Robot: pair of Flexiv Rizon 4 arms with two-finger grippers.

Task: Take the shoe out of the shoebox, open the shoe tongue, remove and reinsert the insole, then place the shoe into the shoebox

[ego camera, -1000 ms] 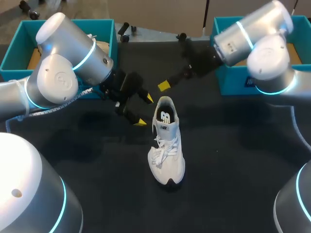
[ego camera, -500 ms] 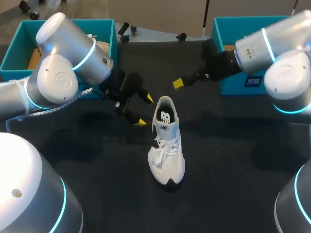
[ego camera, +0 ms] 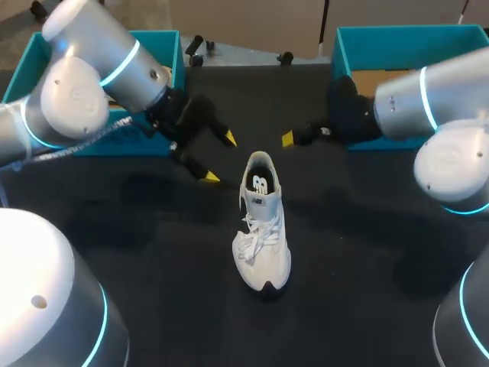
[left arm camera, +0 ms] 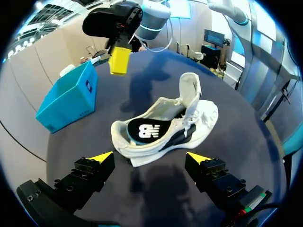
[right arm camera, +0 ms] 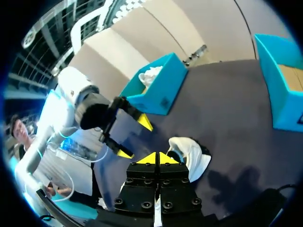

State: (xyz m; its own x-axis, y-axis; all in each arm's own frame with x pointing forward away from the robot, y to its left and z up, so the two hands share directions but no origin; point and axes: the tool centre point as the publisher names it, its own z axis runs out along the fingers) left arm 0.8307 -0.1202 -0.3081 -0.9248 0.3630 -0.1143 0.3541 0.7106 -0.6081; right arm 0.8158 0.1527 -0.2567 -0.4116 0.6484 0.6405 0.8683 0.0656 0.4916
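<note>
Left gripper (ego camera: 218, 157): released, fingers spread wide, nothing between them. It hangs over the surface (ego camera: 367, 267) just off the heel end of the shoe (ego camera: 262, 229), on the side toward the far left corner. In the left wrist view the shoe lies straight ahead of the spread fingers. The side of the shoe faces the gripper, and the insole (left arm camera: 143, 132) is seated and in plain sight.

Right gripper (ego camera: 288, 138): clenched on nothing, yellow tips pressed together. It sits off the same heel end, on the side toward the far right corner.

Shoe: stands on its sole near the middle of the surface, outside both teal boxes. The long axis runs from far edge to near edge, heel toward the far edge and toe toward the near edge. The tongue (left arm camera: 191, 89) appears lifted clear of the opening.

Boxes: one teal box (ego camera: 23, 76) at the far left corner, the other teal box (ego camera: 397, 42) at the far right corner. Both are well apart from the shoe.

Judgement: both grippers flank the heel at similar stand-off, and I cannot tell which is nearer in height. The left is the better placed. It is already spread and looks across the long axis into the opening, so a short advance across that axis would reach the insole's heel edge or the heel collar. The right would have to part its fingers first.

Risk: pushing across the axis could slide the unheld shoe sideways.
</note>
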